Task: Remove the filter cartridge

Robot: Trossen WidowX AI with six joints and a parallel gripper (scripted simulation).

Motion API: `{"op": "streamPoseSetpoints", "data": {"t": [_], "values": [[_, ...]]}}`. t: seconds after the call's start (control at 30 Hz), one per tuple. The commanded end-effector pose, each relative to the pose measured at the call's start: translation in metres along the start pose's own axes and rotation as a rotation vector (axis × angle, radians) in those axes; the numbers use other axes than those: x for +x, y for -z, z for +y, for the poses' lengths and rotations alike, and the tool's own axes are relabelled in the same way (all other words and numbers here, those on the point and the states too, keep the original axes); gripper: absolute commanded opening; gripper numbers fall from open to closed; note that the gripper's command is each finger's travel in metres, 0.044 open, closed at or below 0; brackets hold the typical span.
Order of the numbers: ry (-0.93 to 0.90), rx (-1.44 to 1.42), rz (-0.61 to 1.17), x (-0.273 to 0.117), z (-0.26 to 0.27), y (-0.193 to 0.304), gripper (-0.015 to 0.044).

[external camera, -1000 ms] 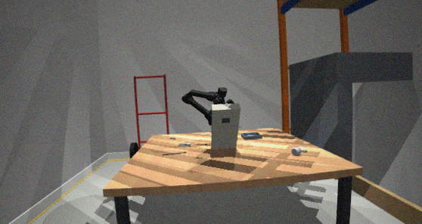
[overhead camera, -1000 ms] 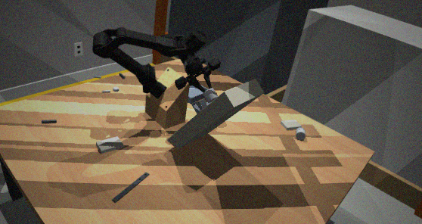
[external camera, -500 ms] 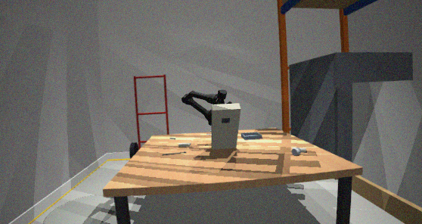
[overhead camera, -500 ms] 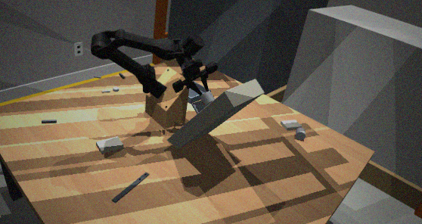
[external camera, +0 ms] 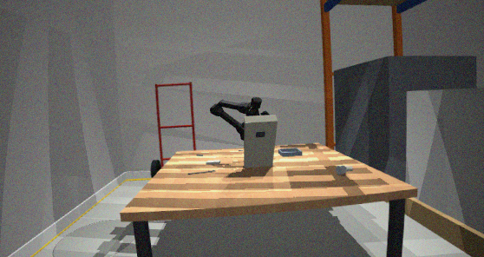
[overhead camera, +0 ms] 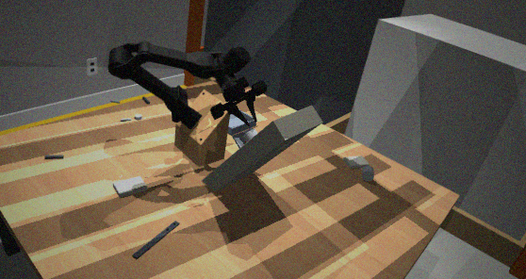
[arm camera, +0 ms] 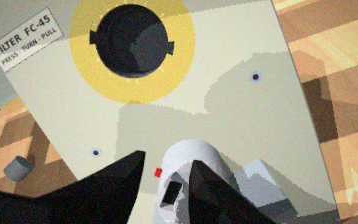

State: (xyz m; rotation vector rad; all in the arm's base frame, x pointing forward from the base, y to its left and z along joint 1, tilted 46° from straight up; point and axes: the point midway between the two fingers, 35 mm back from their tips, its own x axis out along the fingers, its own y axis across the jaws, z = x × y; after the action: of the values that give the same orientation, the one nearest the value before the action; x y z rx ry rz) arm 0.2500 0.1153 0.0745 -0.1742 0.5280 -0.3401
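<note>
The pale round cartridge (arm camera: 192, 152) is tilted off to the right between and behind my fingertips in the wrist view, out of its socket. One dark slot and a red tab show on it. My gripper (arm camera: 168, 164) (overhead camera: 252, 123) is partly open; the fingers do not clamp the cartridge, and the right finger hides part of it. Whether the cartridge touches the panel cannot be told. The slanted service panel (arm camera: 230, 30) (overhead camera: 264, 153) (external camera: 259, 151) has an empty dark socket (arm camera: 130, 42) inside a yellow ring. The blue-grey tray (external camera: 284, 154) stands on the table beyond the panel.
A pale block (arm camera: 260, 182) shows beside the cartridge in the wrist view. The wooden block (overhead camera: 200, 148) under the arm stands behind the panel. A flat dark bar (overhead camera: 156, 239), a pale box (overhead camera: 129, 186) and a grey fitting (overhead camera: 360, 164) (external camera: 343, 170) lie on the table.
</note>
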Motion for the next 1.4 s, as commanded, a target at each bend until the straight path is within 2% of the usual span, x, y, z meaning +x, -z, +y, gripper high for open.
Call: {"op": "streamPoseSetpoints", "data": {"t": [0.0,0.17,0.53,0.67,0.87,1.37], "values": [[-0.003,0.010,-0.007,-0.005,0.025,-0.034,0.0110],[-0.003,0.010,-0.007,-0.007,0.034,-0.047,0.0110],[-0.015,0.027,-0.011,-0.054,0.068,-0.093,0.0399],[0.043,-0.186,0.101,-0.035,0.051,-0.062,0.0305],[0.137,-0.621,0.402,-0.012,0.000,0.004,0.0305],[0.137,-0.632,0.413,0.001,-0.004,0.010,0.0305]]}}
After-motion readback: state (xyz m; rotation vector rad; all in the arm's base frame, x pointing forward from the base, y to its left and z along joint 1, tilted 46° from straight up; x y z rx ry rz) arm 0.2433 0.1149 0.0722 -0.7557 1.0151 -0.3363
